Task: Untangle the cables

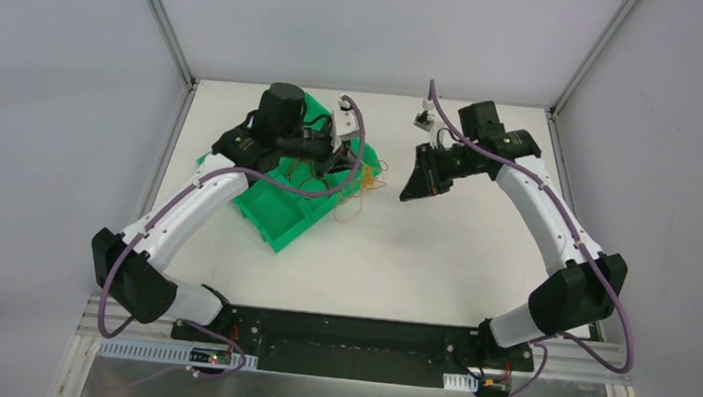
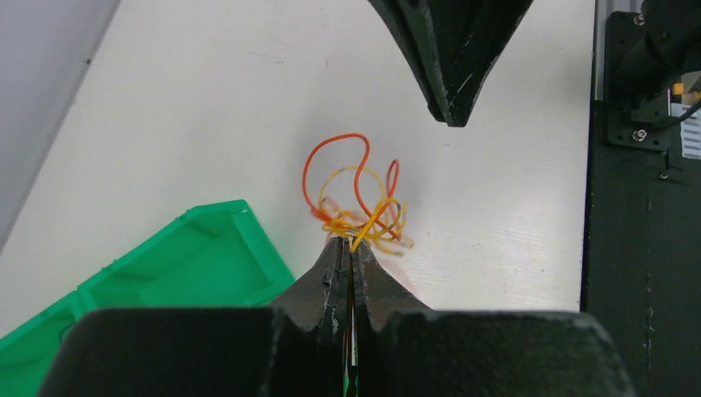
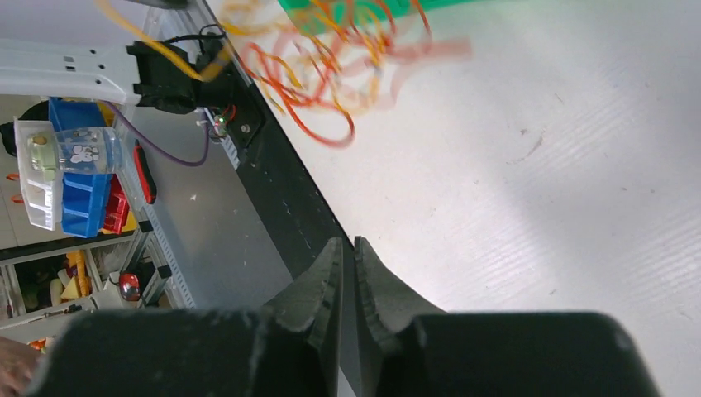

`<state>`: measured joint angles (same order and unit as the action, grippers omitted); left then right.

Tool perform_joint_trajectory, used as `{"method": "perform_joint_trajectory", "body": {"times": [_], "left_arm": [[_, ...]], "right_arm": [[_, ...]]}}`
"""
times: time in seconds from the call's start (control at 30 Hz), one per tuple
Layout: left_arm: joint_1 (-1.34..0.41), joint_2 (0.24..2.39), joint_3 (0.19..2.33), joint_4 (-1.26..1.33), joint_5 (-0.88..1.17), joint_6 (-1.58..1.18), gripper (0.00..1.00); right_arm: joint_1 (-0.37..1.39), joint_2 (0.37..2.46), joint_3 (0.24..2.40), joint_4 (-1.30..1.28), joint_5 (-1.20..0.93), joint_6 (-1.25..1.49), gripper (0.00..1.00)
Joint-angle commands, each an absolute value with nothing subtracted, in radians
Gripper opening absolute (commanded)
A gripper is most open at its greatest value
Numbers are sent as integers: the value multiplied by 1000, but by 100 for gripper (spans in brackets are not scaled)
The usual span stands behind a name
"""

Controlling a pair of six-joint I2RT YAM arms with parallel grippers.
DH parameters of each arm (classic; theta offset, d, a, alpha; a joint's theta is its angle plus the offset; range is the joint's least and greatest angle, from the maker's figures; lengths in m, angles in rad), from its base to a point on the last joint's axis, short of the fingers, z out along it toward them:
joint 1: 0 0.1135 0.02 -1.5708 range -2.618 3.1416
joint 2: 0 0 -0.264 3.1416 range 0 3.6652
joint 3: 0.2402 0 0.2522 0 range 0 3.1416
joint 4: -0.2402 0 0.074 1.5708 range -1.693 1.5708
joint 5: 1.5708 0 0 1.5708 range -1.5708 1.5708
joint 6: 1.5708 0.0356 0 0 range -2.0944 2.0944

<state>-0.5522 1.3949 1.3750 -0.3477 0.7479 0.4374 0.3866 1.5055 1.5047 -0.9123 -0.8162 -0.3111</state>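
The cables point(image 1: 368, 185) are a small tangle of orange, red and yellow wires just right of the green bin. In the left wrist view the cables point(image 2: 357, 198) loop up off the white table. My left gripper point(image 2: 351, 241) is shut on them, with a yellow strand running out from between its tips. My right gripper point(image 1: 411, 195) hangs a little right of the tangle, apart from it. Its jaws point(image 3: 347, 241) stand a narrow slit apart with nothing between them. In the right wrist view the cables point(image 3: 322, 58) are blurred at the top.
A green bin point(image 1: 276, 217) with compartments lies under my left arm, its corner point(image 2: 190, 265) close beside the left gripper. A small white-and-black camera is mounted on my right gripper. The black base rail point(image 2: 636, 248) runs along the near edge.
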Motion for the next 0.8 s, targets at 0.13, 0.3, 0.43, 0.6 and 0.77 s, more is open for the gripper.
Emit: {"method": "perform_joint_trajectory", "body": {"times": [0.13,0.3,0.43,0.6,0.77], "left_arm": [[-540,1288,1395,-332,738,381,0],[-541,1302,1437,-340,724,319,0],[-543,1327,1481,-341,756,260,0],[-553,1320,1477,-339,809,302,0],[-554,1314,1458,-340,851,351,0]], "right_arm": [[347,1503,1483,-971,-759,-389,11],[349,1402,1436,-772,-760,-287,85],[397,1269,1327,-563,-724,-272,97],[452,1172,1248,-394,-733,-327,96],[467,1113,1236,-395,-667,-493,93]]}}
